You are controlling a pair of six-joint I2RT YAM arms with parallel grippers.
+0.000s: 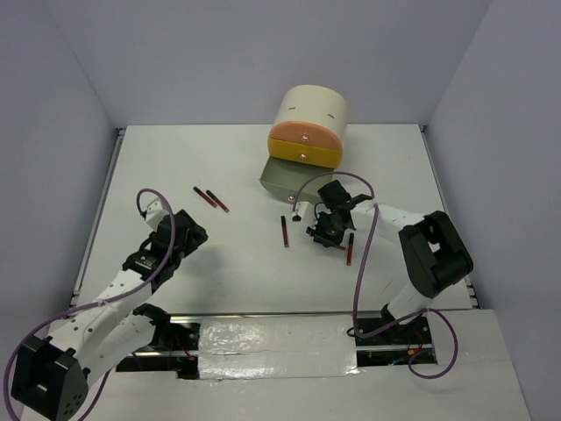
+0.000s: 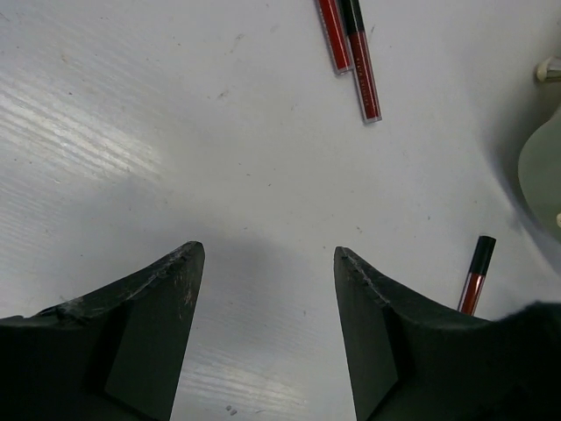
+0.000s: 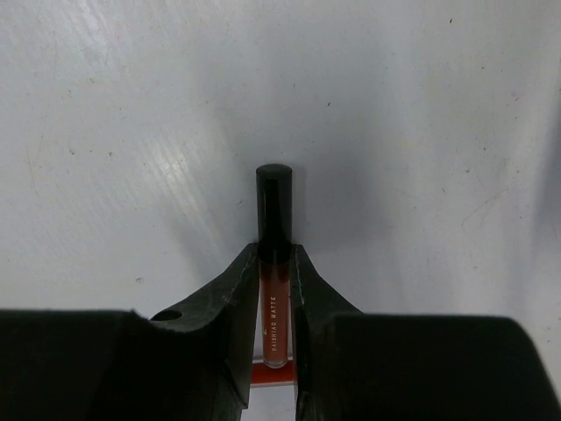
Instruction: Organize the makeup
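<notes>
You can read just one marking: white capitals running lengthwise along the red tube (image 3: 274, 320) at the lower centre of the right wrist view, ending in "MATTE" (the word before it is unclear). Print on the paired tubes (image 2: 361, 70) at the top of the left wrist view is illegible.

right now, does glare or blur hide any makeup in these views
Top external: glare only on the shiny silver tape strip; left wrist: soft shadow, two red-and-black tubes sharp; right wrist: clamped red tube with black cap sharp, lettering legible.
</notes>
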